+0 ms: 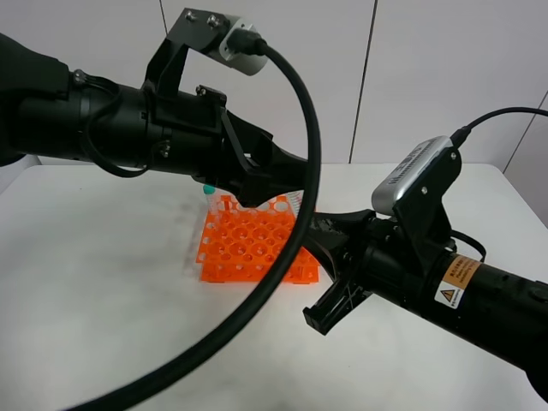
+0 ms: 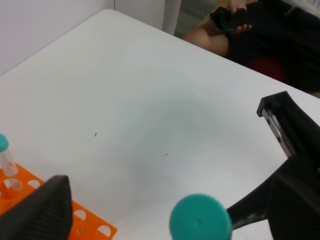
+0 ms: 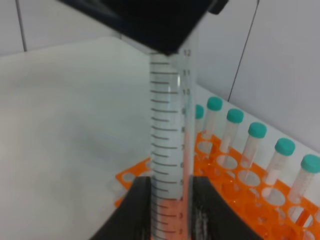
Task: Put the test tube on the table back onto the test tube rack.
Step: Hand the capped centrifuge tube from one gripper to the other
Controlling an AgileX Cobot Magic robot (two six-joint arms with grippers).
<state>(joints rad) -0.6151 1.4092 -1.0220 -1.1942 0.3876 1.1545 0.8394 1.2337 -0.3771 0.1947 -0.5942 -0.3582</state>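
The tube [image 3: 170,140] is held upright in the air, its tip hidden. It is clamped low on its barrel between the jaws of the right gripper [image 3: 169,187]. The left gripper [image 2: 165,145] sits over the tube's teal cap [image 2: 200,217] with jaws apart on either side; whether either finger touches the cap cannot be told. Other tubes [image 3: 257,145] stand in a row in the rack, which rests on the table [image 1: 103,282].

The rack [image 1: 248,248] is orange, the table [image 1: 103,282] white, the tube [image 3: 167,150] clear.
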